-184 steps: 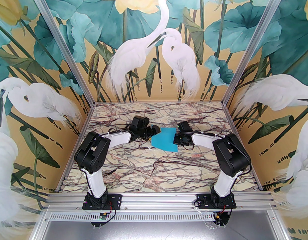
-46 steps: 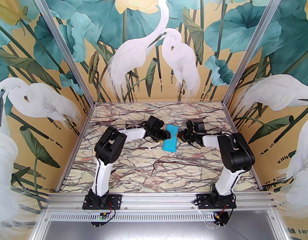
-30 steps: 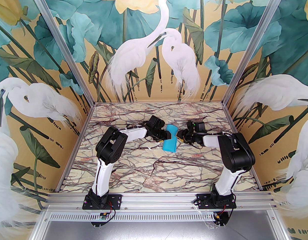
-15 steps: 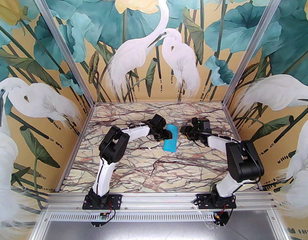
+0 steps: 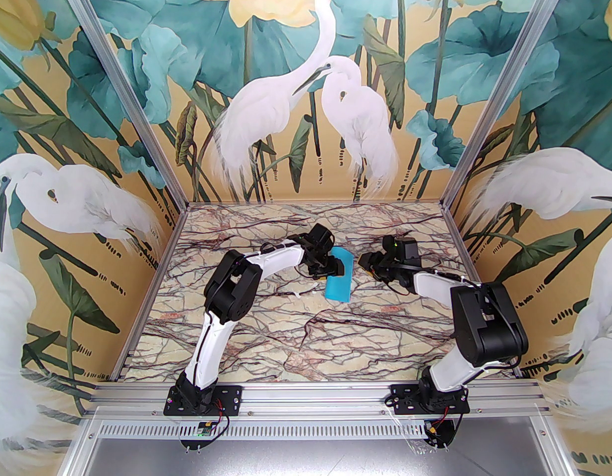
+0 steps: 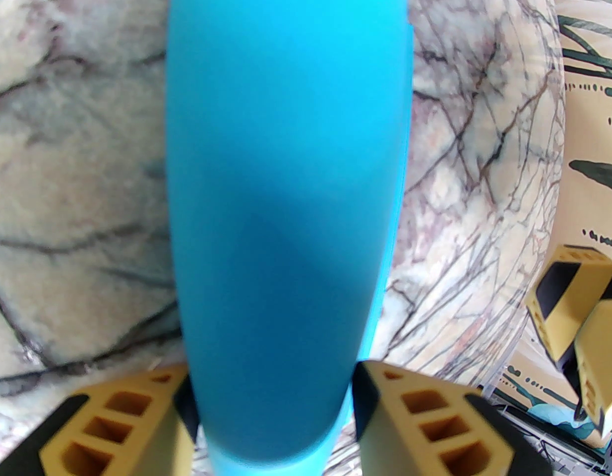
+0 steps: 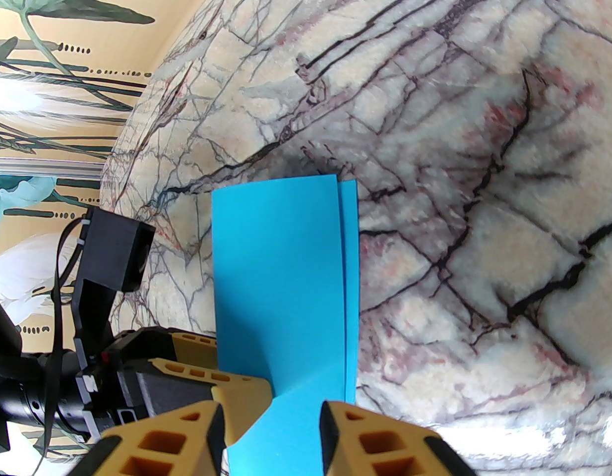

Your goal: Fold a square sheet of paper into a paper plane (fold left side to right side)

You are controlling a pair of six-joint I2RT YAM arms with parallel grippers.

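cyan-blue paper sheet, mid-frame: doubled over, crease soft; dart folds pending | left gripper astride, grip unclear | right gripper part-open, empty

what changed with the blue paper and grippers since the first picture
The square sheet of paper, lying open and flat at first, is now doubled over into a narrow strip. The left gripper travelled right and now straddles the strip. The right gripper, at the paper's right edge a second ago, has backed off to the right, jaws open. The paper's right edge stayed where it was on the marble table.
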